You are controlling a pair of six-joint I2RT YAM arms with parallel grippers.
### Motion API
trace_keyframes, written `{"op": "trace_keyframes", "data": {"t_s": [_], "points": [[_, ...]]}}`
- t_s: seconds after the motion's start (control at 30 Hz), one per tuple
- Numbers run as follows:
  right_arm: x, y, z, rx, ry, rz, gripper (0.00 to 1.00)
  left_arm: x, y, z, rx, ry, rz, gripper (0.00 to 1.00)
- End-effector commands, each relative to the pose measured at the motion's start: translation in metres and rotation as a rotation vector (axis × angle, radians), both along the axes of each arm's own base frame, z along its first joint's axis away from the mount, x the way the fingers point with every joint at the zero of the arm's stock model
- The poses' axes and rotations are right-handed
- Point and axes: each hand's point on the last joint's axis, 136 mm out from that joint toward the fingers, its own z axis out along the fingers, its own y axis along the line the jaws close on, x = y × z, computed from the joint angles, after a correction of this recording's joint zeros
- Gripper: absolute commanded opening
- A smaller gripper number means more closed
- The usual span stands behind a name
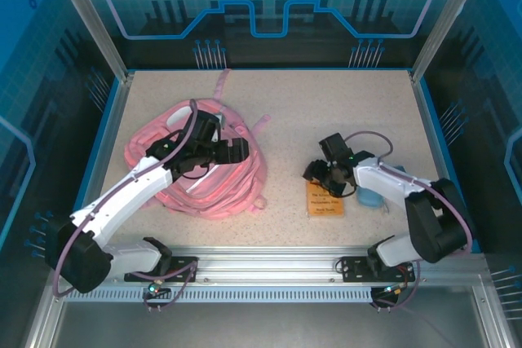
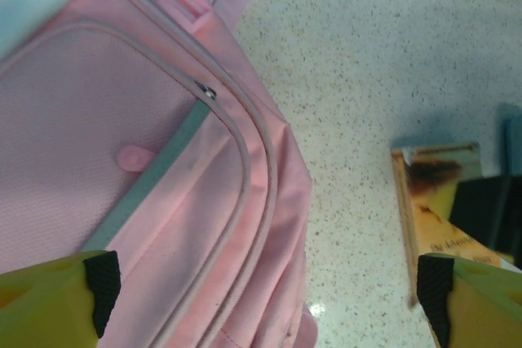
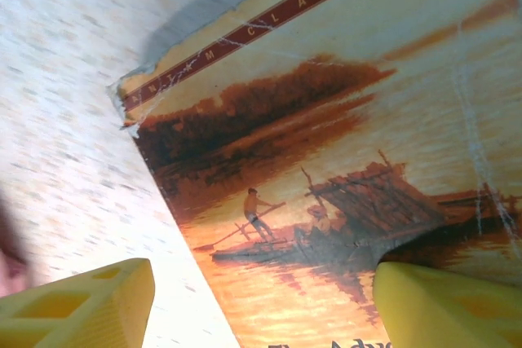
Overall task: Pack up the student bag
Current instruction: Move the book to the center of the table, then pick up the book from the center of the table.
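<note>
Top external: we see the student bag (image 1: 228,197) on the left of the tabletop (image 1: 326,103), beneath the left gripper (image 1: 232,151). The book (image 1: 325,200) lies to its right, nearest the right gripper (image 1: 322,173).

Left wrist: we find the jaws wide apart and empty over the student bag (image 2: 163,160); its opening is hard to make out.

Right wrist: jaws apart above the book (image 3: 326,160), its title cropped.

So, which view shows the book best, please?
The right wrist view: the book is close, its raft cover detailed. The top view shows it small on the table; the left wrist catches one end.
</note>
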Motion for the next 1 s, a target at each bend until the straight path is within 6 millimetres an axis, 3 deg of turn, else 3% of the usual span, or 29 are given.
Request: {"op": "trace_keyframes", "data": {"t_s": [0.0,0.17,0.33,0.47,0.6,0.73,0.97], "points": [[0.020,0.022,-0.007,0.055,-0.009,0.029,0.74,0.004,-0.023,0.009,-0.071,0.015,-0.024,0.96],[0.037,0.016,0.018,-0.015,-0.060,0.102,0.74,0.002,-0.051,-0.004,-0.098,0.088,-0.063,0.93],[0.024,-0.030,0.022,-0.182,-0.031,0.147,0.75,0.004,-0.082,-0.021,-0.121,0.143,-0.095,0.88],[0.013,-0.049,0.012,-0.250,0.034,0.225,0.75,0.008,-0.103,-0.037,-0.109,0.193,-0.110,0.81],[0.009,-0.044,0.002,-0.239,0.080,0.302,0.72,0.011,-0.126,-0.058,-0.073,0.230,-0.137,0.77],[0.009,-0.034,-0.006,-0.194,0.101,0.337,0.61,0.010,-0.150,-0.082,-0.034,0.273,-0.170,0.72],[0.012,-0.031,-0.010,-0.191,0.109,0.354,0.52,0.011,-0.183,-0.113,-0.027,0.327,-0.199,0.66]]}}
